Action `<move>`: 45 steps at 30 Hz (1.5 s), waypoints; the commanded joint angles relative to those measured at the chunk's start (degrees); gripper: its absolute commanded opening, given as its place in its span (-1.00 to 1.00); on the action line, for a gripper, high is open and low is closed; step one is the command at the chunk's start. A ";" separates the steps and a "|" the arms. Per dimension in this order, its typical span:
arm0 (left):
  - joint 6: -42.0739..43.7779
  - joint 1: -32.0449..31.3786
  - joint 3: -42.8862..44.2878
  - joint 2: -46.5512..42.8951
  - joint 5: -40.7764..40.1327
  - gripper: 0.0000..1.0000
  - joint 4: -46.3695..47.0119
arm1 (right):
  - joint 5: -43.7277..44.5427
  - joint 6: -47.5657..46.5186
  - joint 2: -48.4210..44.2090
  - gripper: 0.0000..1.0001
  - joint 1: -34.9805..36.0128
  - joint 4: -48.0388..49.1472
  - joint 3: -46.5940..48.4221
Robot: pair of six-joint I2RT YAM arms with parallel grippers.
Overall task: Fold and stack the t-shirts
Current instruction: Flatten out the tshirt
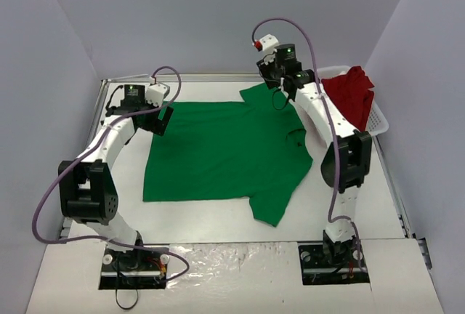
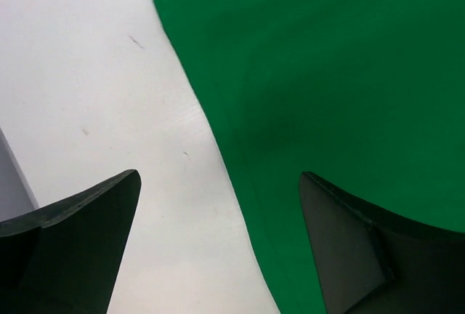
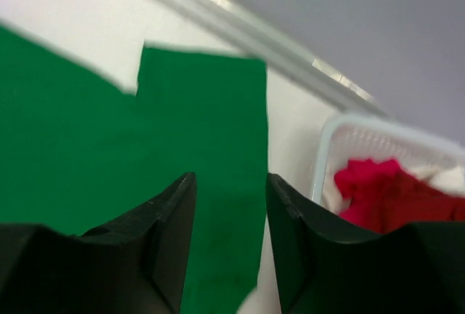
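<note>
Your left fingers (image 2: 87, 241) stand wide apart, one over bare table and the other over green cloth, so the left gripper (image 2: 218, 176) straddles the shirt's edge with nothing between its jaws. On your right gripper (image 3: 230, 177) the fingers are set to a narrow gap above the far sleeve. You can see flat cloth through the gap, and nothing looks pinched.

The white table (image 1: 203, 216) carries everything. The green t-shirt (image 1: 218, 150) lies spread flat across its middle, with the hem toward your left arm, the collar toward your right arm, and one sleeve pointing away and one toward the bases. Your left gripper sits at the far hem corner. The white lattice basket (image 1: 379, 119) stands at the far right corner, just beside the right arm. The red t-shirt (image 1: 352, 92) is bunched inside it and spills over the rim.
</note>
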 commanded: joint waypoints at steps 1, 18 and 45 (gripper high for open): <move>6.76 -1.15 -5.85 -7.42 6.49 0.77 -5.31 | -8.09 -1.25 -9.66 -0.19 -0.50 -7.42 -12.25; 13.54 -8.71 -28.47 -21.77 2.01 0.15 -6.55 | -15.76 -4.42 -30.26 -1.00 -0.94 -19.04 -48.66; 9.24 -6.08 -17.82 1.87 -0.36 -0.58 -6.46 | -11.27 -3.19 -4.42 -1.00 -2.17 -16.14 -39.71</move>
